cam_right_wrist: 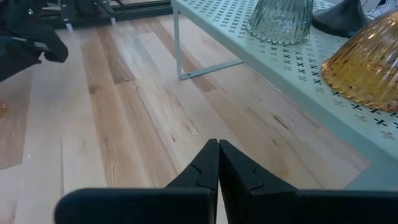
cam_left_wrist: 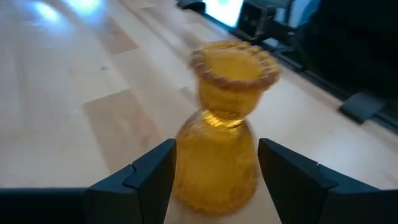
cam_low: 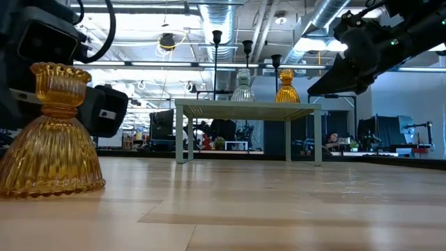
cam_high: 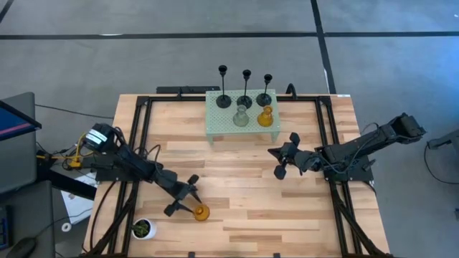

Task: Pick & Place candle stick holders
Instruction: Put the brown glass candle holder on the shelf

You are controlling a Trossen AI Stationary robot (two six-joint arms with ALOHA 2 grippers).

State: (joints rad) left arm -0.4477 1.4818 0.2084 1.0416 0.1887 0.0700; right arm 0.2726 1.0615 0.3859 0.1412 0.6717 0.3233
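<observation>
Between the spread fingers of the left gripper [cam_left_wrist: 214,180] stands an amber candle stick holder [cam_left_wrist: 221,134], upright on the bare wood of the table [cam_high: 287,208] near its front edge. From where I stand the jaws look apart, one dark finger on each side of the ribbed belly, with a sliver of daylight on both sides; I cannot see either pad pressing the glass. So the holder sits on the table by its own weight, not carried.

I judge this to be the moment just around a grasp or a release, and I can't say which. If it is a grasp, the good way is to keep the belly centred between the jaws, close slowly and evenly so neither finger nudges first and tips it, and take it low on the wide part, not at the narrow neck under the frilled cup. Glass with ribs is slippery; a gentle, square squeeze matters.

If it is a release, the gripper should back straight away along its own line, so a finger does not clip the flared skirt.

Far ahead of those jaws, the pale green perforated stand [cam_high: 240,113] carries the other holders: three black stemmed ones [cam_high: 245,89], a clear grey one [cam_high: 242,117] and a second amber one [cam_high: 265,115].

The right gripper [cam_right_wrist: 218,163] waits mid-table, jaws pressed together on nothing.
</observation>
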